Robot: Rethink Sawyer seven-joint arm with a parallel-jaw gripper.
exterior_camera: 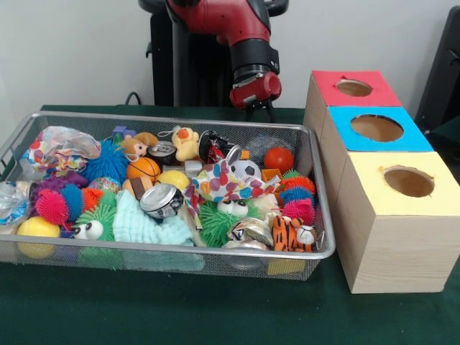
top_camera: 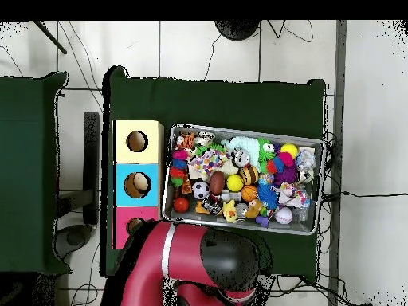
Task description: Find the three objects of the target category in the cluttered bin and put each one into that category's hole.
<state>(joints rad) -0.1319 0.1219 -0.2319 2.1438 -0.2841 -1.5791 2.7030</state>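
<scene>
No lettering, label, brand mark or number is legible anywhere on the toys crowding the wire bin [exterior_camera: 316,215] or on the red, blue and yellow-topped wooden boxes [exterior_camera: 392,237] beside it.

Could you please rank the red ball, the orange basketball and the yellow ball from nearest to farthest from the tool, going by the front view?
From the tool hanging behind the wire mesh bin's far rim:
1. Smooth red ball, just below it, at the bin's far right.
2. Orange toy basketball, toward the bin's middle left.
3. Plain yellow ball, in the near left corner, clearly farthest.
</scene>
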